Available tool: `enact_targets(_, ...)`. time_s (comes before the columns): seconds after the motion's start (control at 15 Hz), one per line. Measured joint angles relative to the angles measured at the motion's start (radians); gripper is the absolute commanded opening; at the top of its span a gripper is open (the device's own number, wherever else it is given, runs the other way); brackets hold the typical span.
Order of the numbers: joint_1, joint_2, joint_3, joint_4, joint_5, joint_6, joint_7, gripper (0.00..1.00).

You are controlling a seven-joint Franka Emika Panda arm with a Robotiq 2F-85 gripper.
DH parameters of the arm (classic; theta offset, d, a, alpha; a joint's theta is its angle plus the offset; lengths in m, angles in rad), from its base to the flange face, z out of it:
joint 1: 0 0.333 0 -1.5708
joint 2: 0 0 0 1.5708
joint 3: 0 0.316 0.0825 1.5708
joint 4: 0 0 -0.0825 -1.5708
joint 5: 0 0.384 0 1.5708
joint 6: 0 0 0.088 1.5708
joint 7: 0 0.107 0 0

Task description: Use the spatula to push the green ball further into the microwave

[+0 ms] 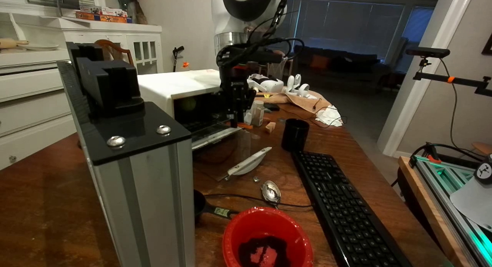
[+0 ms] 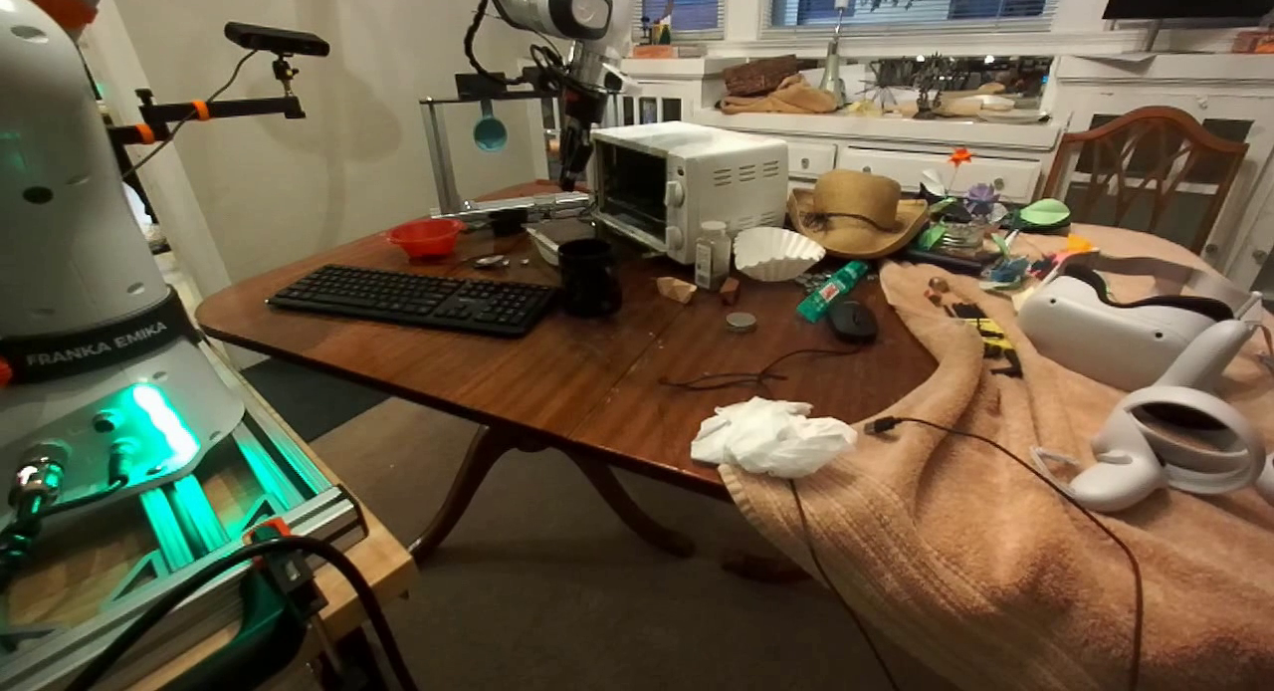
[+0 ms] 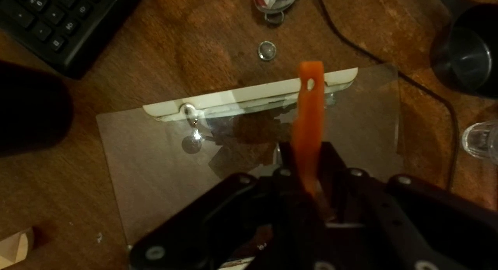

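Note:
My gripper (image 3: 308, 155) is shut on the orange handle of the spatula (image 3: 311, 106); the handle's holed end sticks out beyond the fingers. The blade is hidden behind the gripper in the wrist view. In an exterior view the gripper (image 1: 235, 119) hangs at the open front of the white microwave (image 1: 180, 82), with a bit of orange spatula handle (image 1: 245, 125) at its tips. Dim inside the dark cavity is the green ball (image 1: 188, 104). The microwave (image 2: 732, 168) hides the ball in an exterior view. Below the gripper, the glass door (image 3: 155, 176) lies folded down.
The door's white handle (image 1: 251, 162) juts over the table. Nearby stand a black mug (image 1: 295, 134), a keyboard (image 1: 346, 205), a red bowl (image 1: 269, 221) and a metal spoon (image 1: 271, 192). A tall grey column (image 1: 161, 205) rises beside the microwave. A bottle (image 2: 713, 253) stands near its corner.

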Motion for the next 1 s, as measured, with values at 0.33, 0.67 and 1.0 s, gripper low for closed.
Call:
enact_targets(0.33,0.008,0.001,0.0,0.0,-0.008,0.0,0.001,0.05)
enact_targets(0.67,0.008,0.016,-0.003,0.023,-0.026,0.0,0.001,0.05)
enact_targets(1.0,0.007,0.045,-0.009,0.077,-0.026,-0.005,0.001,0.05)
